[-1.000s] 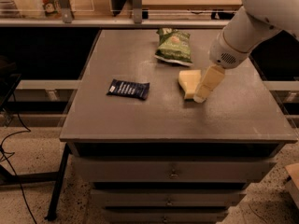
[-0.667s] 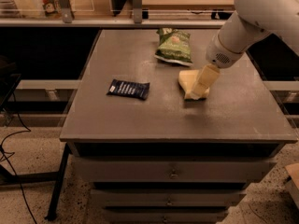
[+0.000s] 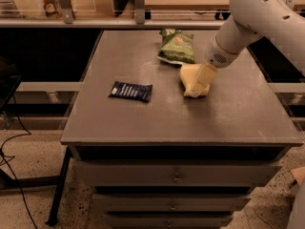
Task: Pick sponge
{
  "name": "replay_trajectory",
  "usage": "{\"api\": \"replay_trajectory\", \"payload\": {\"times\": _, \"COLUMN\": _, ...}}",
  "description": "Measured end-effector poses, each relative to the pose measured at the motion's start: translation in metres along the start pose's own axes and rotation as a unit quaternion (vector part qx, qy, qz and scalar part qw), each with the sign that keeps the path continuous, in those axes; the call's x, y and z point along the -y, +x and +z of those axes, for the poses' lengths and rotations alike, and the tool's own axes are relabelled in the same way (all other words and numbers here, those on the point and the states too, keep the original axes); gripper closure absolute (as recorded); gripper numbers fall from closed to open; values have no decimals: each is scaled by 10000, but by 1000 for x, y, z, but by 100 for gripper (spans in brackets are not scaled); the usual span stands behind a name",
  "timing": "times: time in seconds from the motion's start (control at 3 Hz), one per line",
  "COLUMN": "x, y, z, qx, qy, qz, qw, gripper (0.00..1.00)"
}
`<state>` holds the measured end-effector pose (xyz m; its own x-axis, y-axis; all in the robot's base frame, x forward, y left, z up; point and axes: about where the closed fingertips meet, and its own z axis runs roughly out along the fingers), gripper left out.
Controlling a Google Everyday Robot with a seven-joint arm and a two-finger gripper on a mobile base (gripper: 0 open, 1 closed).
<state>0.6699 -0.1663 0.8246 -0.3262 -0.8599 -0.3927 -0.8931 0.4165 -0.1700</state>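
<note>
The pale yellow sponge [image 3: 187, 74] lies on the grey table [image 3: 143, 123], right of centre, just in front of the green chip bag [image 3: 177, 46]. My gripper [image 3: 198, 88] comes down from the white arm [image 3: 248, 18] at the upper right. It is on the sponge's right side, overlapping it and hiding part of it. The sponge rests on the tabletop.
A dark snack bar [image 3: 131, 90] lies left of centre on the table. Drawers [image 3: 176, 178] sit under the tabletop. A shelf with bottles and posts [image 3: 66, 4] runs behind the table. Cables lie on the floor at the left [image 3: 14, 175].
The arm has shifted a little toward the back and left. The gripper stays at the sponge, which has moved a little toward the back. The snack bar and chip bag are unchanged.
</note>
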Motion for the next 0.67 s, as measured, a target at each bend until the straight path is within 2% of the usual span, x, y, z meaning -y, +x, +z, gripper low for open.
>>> {"api": "replay_trajectory", "payload": {"times": 0.33, "x": -1, "y": 0, "z": 3, "qx": -7, "qy": -22, "qz": -4, "qw": 10000, "gripper": 18}}
{"api": "replay_trajectory", "payload": {"times": 0.67, "x": -2, "y": 0, "z": 6, "qx": -14, "qy": -44, "qz": -7, "qw": 10000, "gripper": 41}}
